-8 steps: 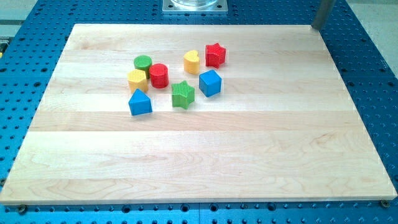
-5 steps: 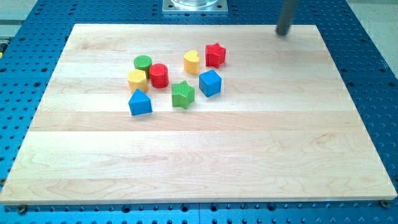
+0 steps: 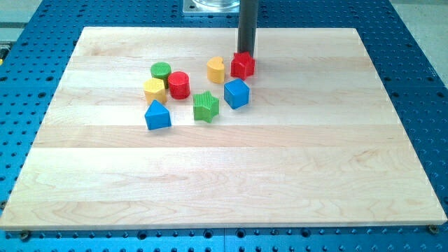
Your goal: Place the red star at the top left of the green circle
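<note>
- My rod (image 3: pixel 247 26) was a straight, smooth cylinder, dark grey to near black.
- It kept 1 even width along all of its visible length.
- A faint paler sheen ran down its side.
- My tip (image 3: pixel 246 53) was a plain, blunt end in the same dark colour as the shaft.
- No cables, screws or markings could be made out on the rod.
- The upper part of the rod was cut off by the view's top edge.
</note>
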